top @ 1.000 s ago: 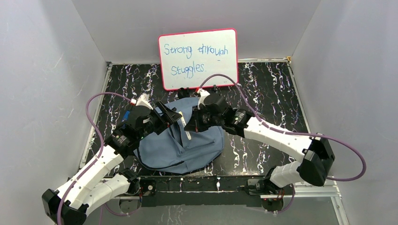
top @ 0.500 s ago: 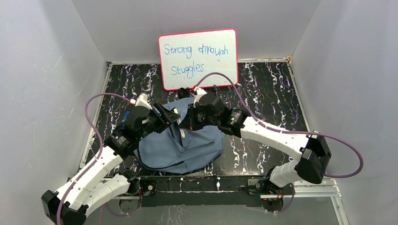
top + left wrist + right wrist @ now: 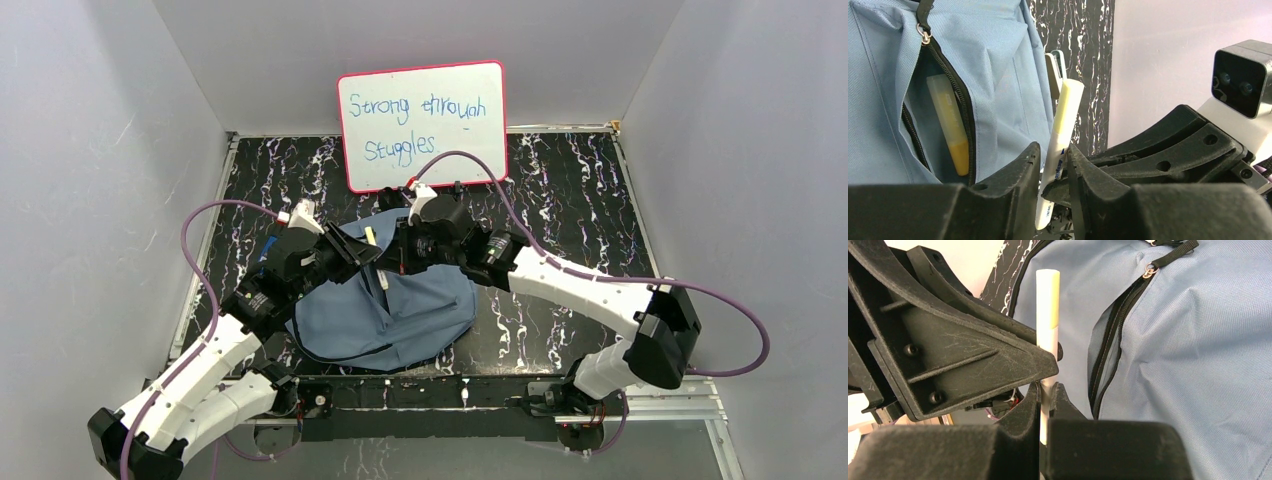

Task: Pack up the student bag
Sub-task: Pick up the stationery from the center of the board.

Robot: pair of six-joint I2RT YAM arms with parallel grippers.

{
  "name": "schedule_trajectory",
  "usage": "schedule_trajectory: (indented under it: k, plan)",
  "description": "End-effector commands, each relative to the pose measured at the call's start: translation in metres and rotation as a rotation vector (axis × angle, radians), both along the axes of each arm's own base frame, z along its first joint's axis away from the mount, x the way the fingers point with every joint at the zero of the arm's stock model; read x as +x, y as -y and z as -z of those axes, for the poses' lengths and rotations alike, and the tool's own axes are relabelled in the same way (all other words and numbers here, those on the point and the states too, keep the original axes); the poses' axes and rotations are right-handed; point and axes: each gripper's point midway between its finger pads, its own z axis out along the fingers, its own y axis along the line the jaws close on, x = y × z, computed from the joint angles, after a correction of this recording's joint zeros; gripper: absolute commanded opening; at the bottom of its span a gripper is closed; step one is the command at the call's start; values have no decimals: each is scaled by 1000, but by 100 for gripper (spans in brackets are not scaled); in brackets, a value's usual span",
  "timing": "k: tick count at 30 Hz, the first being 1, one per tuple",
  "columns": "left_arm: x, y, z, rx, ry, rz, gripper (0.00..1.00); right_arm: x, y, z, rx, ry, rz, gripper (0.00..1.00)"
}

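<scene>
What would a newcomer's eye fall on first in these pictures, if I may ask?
The right tool and left tool meet over the blue bag in the middle; the right one clamps a yellow-capped marker, and the left one's jaws straddle it. At the back stands a pink-framed whiteboard reading "Strong through struggles". A second marker, also yellow, lies inside the bag's open pocket.

The student bag (image 3: 350,325) is matt woven cloth, the marker (image 3: 1064,115) smooth plastic.
</scene>
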Motion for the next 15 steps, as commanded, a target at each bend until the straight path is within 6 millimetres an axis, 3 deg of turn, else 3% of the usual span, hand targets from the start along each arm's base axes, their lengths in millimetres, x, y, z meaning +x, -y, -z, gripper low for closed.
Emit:
schedule_trajectory:
  k: [1,7,15]
  plan:
    - [-2,1,0,-15,6,11,23,12,-14,-46,116,85,30,0]
    - [-3,1,1,-21,5,9,12,18,-17,-43,101,106,38,0]
    - [-6,-7,7,-2,-2,-11,0,21,4,-28,32,119,95,44]
